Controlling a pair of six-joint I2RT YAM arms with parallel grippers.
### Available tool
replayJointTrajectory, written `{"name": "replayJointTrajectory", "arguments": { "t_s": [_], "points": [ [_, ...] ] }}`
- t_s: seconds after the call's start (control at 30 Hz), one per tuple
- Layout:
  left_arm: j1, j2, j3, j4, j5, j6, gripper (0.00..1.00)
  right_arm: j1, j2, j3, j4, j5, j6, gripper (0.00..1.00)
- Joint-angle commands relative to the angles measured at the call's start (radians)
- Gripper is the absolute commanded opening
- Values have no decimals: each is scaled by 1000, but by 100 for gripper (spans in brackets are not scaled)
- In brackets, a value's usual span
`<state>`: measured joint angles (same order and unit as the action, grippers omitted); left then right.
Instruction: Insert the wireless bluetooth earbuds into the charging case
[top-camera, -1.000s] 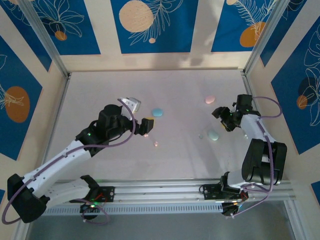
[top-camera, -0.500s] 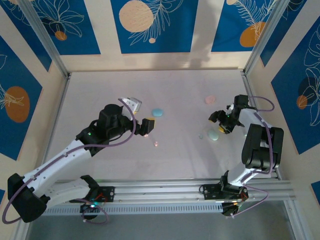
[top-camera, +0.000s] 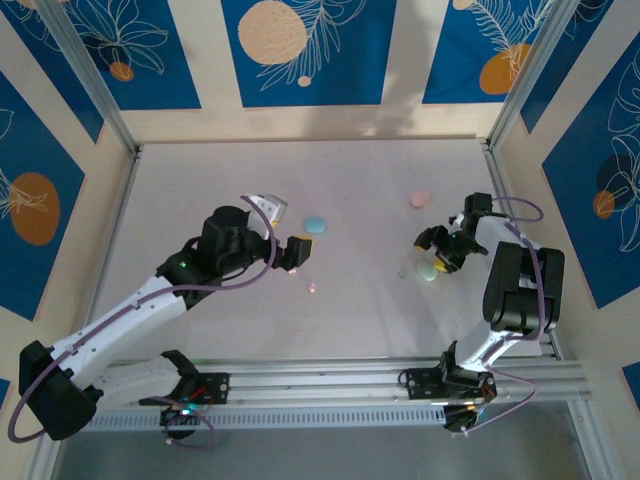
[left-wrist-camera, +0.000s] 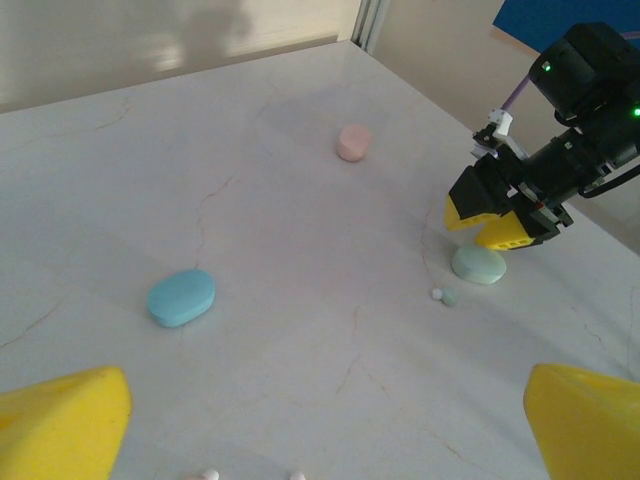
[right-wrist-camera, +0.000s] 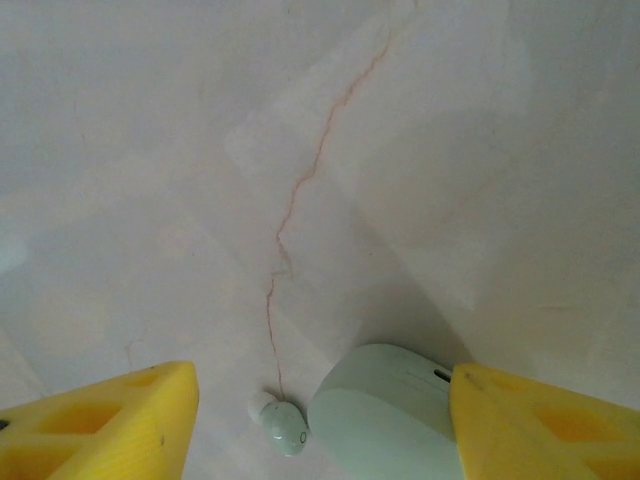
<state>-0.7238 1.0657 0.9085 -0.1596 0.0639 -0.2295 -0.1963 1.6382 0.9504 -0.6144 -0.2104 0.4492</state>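
Over case (right-wrist-camera: 385, 405): right pincer (top-camera: 437, 252), perhaps lower

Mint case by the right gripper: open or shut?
Looks shut: the mint case is one smooth pebble, no lid raised; an earbud lies outside, beside it.

Teal earbud (left-wrist-camera: 448, 296) beside mint case (left-wrist-camera: 478, 266)

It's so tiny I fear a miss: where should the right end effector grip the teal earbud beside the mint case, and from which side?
Probably its rounded body, from straight above: the teal earbud lies flat on the table, too low for a sideways approach. The mint case sits close on one side, so pinch along the case's edge rather than toward it.
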Motion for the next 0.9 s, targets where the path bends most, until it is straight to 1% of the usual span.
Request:
{"name": "replayJointTrajectory", "arguments": {
  "t_s": [0.0, 0.17, 0.23, 0.4, 0.53, 0.67, 0.77, 0.87],
  "points": [
    [6, 12, 35, 19, 24, 4, 100, 7, -24, -28, -25, -38, 25, 68],
    [6, 11, 36, 22, 19, 12, 100, 22, -59, -46, -34, -15, 50, 68],
    [6, 13, 37, 22, 20, 14, 100, 44, -73, -48, -46, 17, 59, 67],
    [6, 14, 36, 25, 22, 13, 100, 117, -82, -33, -90, 142, 89, 66],
    [6, 14, 36, 26, 23, 15, 100, 167, -58, -6, -128, 230, 101, 65],
    [6, 12, 38, 22, 20, 15, 100, 194, -48, 6, -138, 250, 100, 65],
    [6, 10, 36, 21, 17, 17, 100, 199, -53, -7, -134, 241, 110, 65],
    [7, 10, 35, 24, 16, 17, 100, 199, -62, -27, -125, 237, 126, 62]
  ]
}}
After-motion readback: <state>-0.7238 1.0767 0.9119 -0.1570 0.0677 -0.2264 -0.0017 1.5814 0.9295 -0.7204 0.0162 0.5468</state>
